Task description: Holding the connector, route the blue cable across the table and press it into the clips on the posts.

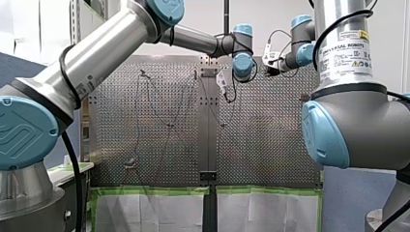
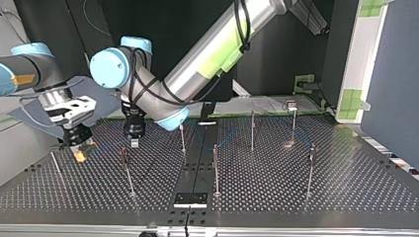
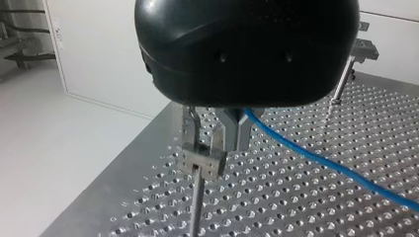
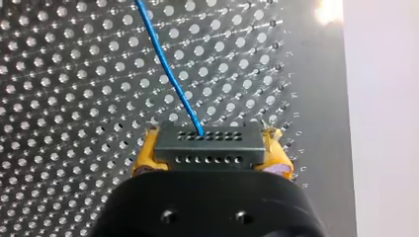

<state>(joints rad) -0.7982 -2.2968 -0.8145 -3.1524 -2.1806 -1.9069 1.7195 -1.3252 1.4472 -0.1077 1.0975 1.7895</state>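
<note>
In the right wrist view my right gripper (image 4: 210, 148) has its yellow pads (image 4: 144, 153) shut on the dark grey connector (image 4: 207, 144). The blue cable (image 4: 168, 69) runs out of the connector and away over the perforated table. In the left wrist view my left gripper (image 3: 210, 143), black with metal fingers (image 3: 228, 132), is shut on the blue cable (image 3: 321, 160), which trails off to one side. It hovers just above the clip (image 3: 202, 164) on a thin post. In the top view my right gripper (image 2: 79, 145) is at the far left, and my left gripper (image 2: 133, 136) hangs beside it.
Several thin posts stand on the table in the top view, among them one (image 2: 127, 170) right under my left gripper, one (image 2: 215, 168) in the middle and one (image 2: 310, 168) further right. A small black plate (image 2: 190, 199) lies at the near edge.
</note>
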